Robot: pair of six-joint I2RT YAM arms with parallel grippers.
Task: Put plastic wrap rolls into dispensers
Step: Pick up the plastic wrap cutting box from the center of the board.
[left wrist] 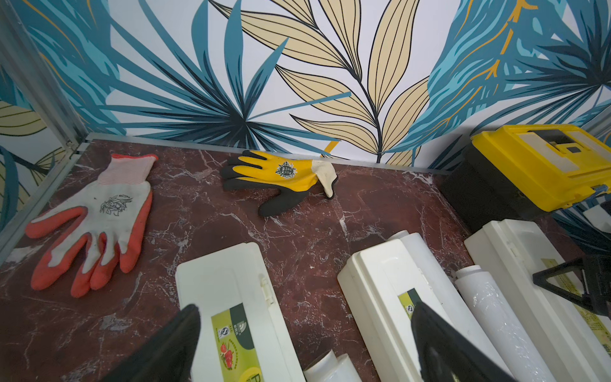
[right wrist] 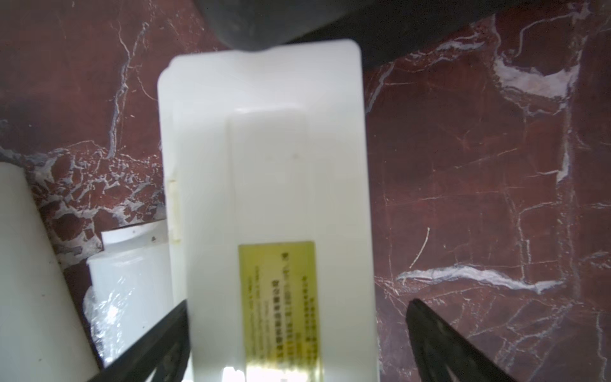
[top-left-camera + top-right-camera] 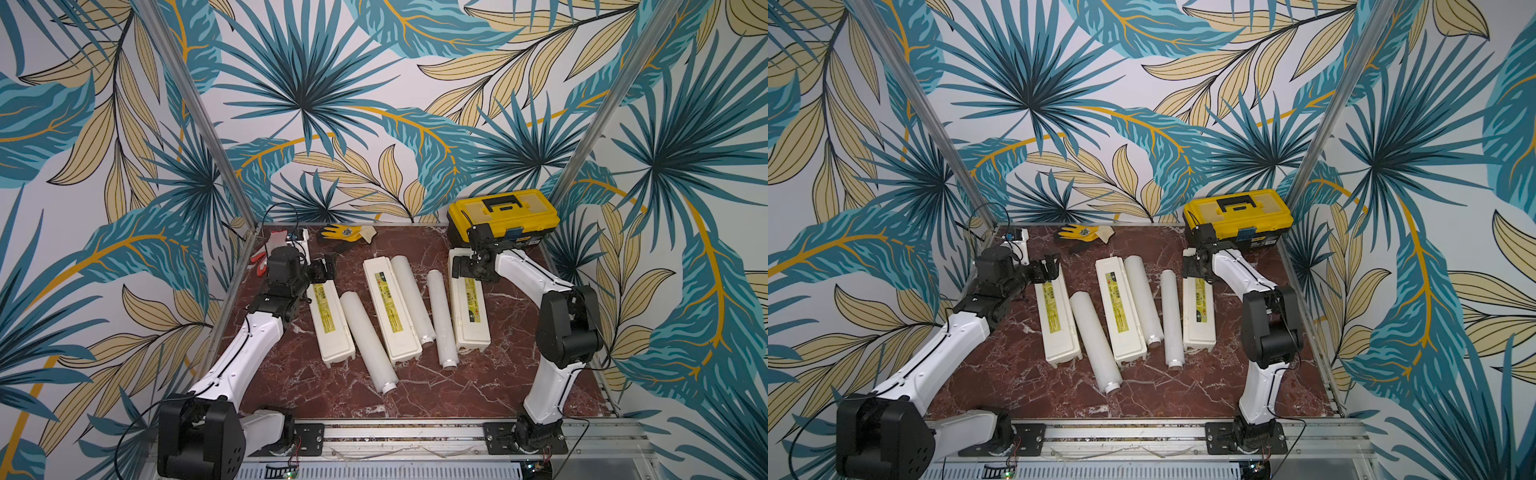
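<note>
Nearest the arm bases a bare stretch of the marble table point(image 3: 478, 395) is seen. Beyond it six long things are laid side by side, all with their long axes running roughly from near to far. From the robot's left they are ranged thus: left dispenser point(image 3: 332, 328), left roll point(image 3: 368, 343), middle dispenser point(image 3: 390, 311), middle roll point(image 3: 412, 297), right roll point(image 3: 441, 320), right dispenser point(image 3: 469, 316). All three lids are shut and all three rolls lie outside. The middle roll is laid against its dispenser, while the left roll is slanted, its near end swung to the right.

Further back, the left gripper point(image 3: 325, 270) is held above the far end of the left dispenser, and the right gripper point(image 3: 466, 267) above the far end of the right dispenser. Both are spread wide and nothing is held. In the right wrist view the right dispenser is seen between the fingers point(image 2: 155, 347), which are set across its width. One is close by the side facing the right roll, the other well clear over the table. It is judged that a lid must be opened first, and each outer dispenser is nearer its own arm.

By the far wall a yellow glove point(image 3: 345, 232), a red glove point(image 1: 96, 221) and a toolbox point(image 3: 503, 216) are found.
</note>
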